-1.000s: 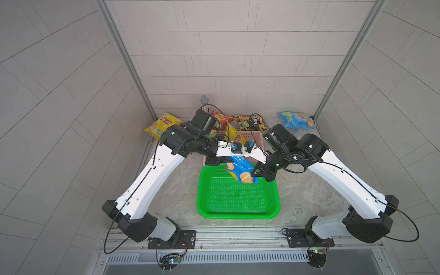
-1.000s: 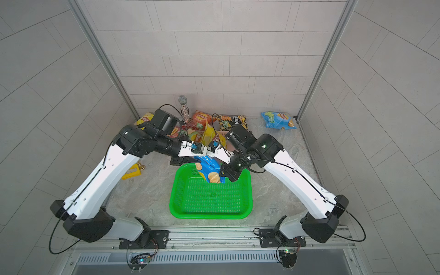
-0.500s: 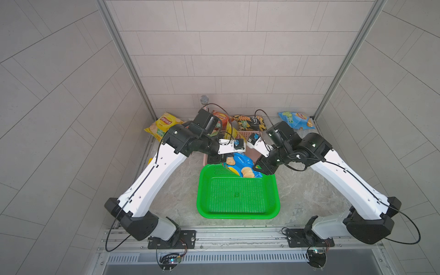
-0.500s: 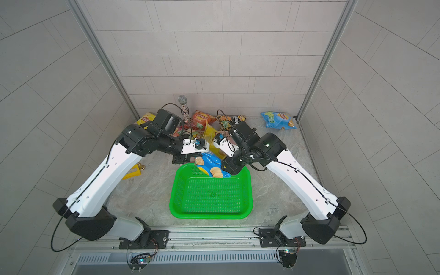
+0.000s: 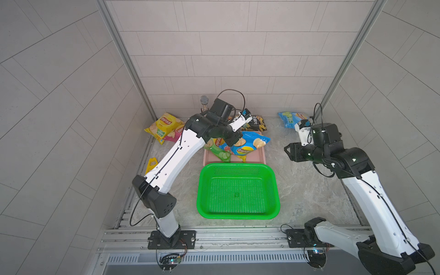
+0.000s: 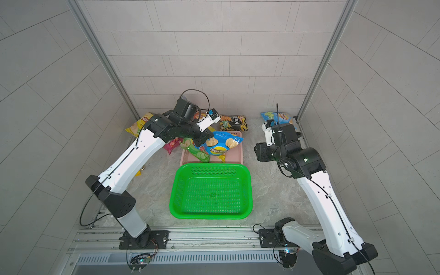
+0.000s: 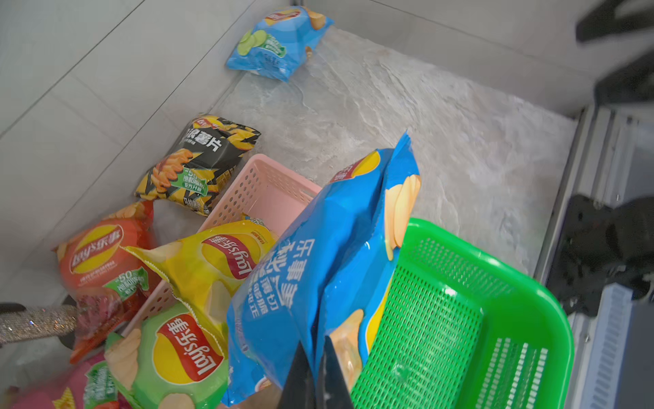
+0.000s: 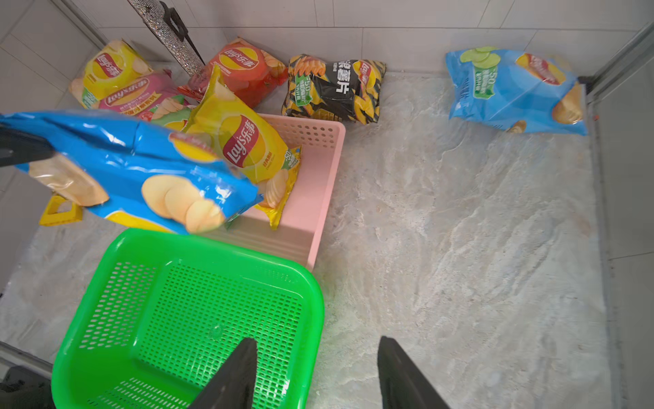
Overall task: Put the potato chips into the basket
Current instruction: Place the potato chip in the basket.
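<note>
Left gripper [image 7: 314,350] has its black jaws pressed together on one short end of the big blue foil Lay's chip bag [image 5: 248,145], so the bag hangs in the air. Its long axis runs side to side, roughly parallel with the far rim of the bright green perforated plastic basket [image 5: 238,215]. The free end points toward the robot's right and sags a little.

The bag hovers over the pale pink perforated plastic basket [image 8: 320,177], which sits just behind the green one on the marbled grey counter [image 5: 309,190]. A yellow foil Lay's bag [image 8: 244,141] leans tilted inside the pink basket.

Right gripper [image 8: 316,340] has its jaws spread wide and hangs off to the right of both baskets.

A black-and-yellow foil chip bag [image 8: 336,88] lies at the counter's far edge. A light blue foil bag with lime slices [image 8: 513,88] is in the far right corner.
</note>
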Motion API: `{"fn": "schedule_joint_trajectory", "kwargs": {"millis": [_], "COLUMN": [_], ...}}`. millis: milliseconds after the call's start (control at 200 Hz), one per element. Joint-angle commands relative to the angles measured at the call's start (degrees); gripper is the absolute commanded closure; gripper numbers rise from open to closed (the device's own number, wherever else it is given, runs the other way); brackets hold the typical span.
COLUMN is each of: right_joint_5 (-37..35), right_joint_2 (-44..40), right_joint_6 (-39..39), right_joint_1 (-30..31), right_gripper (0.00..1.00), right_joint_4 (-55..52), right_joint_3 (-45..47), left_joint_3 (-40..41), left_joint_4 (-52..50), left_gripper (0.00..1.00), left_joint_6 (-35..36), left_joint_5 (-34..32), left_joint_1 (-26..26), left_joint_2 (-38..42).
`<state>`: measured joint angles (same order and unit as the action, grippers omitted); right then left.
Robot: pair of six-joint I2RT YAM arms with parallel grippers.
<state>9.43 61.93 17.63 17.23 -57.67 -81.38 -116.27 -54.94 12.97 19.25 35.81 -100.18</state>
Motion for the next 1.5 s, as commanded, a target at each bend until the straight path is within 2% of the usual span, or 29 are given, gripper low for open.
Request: {"fn": "schedule_joint_trajectory", "kwargs": {"millis": [0, 120, 370, 595, 761, 1036, 1376, 1396, 1456, 1496], "right_joint_5": [5.6, 6.6, 3.8, 2.6, 1.9, 1.8, 4.3, 4.8, 5.8, 6.6], "right_joint_2": [-1.6, -3.4, -4.8, -4.8, -4.9, -4.8, -2.3, -2.0, -0.8, 0.1], "right_joint_6": [5.7, 8.0, 8.0, 7.7, 7.3, 6.8, 6.7, 6.8, 7.2, 7.8], "right_joint_1": [-0.1, -0.1, -0.1, -0.1, -0.1, -0.1, -0.1, -0.1, -0.1, -0.1], "right_gripper": [0.41, 0.41, 0.41, 0.41, 0.41, 0.41, 0.41, 0.41, 0.40, 0.40], "right_joint_4": [7.5, 11.3, 12.9, 13.4, 13.5, 13.3, 14.8, 15.2, 16.3, 17.0], "right_joint_3": [5.1, 8.5, 10.7, 11.3, 11.5, 10.9, 11.8, 11.9, 12.2, 12.3], "left_joint_3": [-3.4, -4.0, -7.3, -6.7, -2.9, -2.0, 6.1, 6.4, 7.0, 7.2], "left_joint_4": [7.2, 12.3, 16.1, 23.1, 29.9, 34.0, 39.3, 39.3, 39.5, 39.5], "left_gripper": [1.00, 1.00, 1.00, 1.00, 1.00, 1.00, 1.00, 0.97, 0.79, 0.76], "left_joint_6": [-17.6, -29.6, -44.6, -54.2, -61.2, -65.4, -64.9, -64.8, -64.2, -63.4], "left_joint_5": [-2.7, -7.9, -15.0, -10.2, -7.1, -3.9, -5.0, -4.6, -3.0, -2.0], "left_joint_1": [0.3, 0.6, 1.4, 1.4, 1.5, 1.3, 1.0, 1.0, 0.7, 0.5], "left_joint_2": [-2.2, -5.0, -10.8, -14.1, -15.5, -20.4, -17.3, -17.2, -17.2, -17.0]}}
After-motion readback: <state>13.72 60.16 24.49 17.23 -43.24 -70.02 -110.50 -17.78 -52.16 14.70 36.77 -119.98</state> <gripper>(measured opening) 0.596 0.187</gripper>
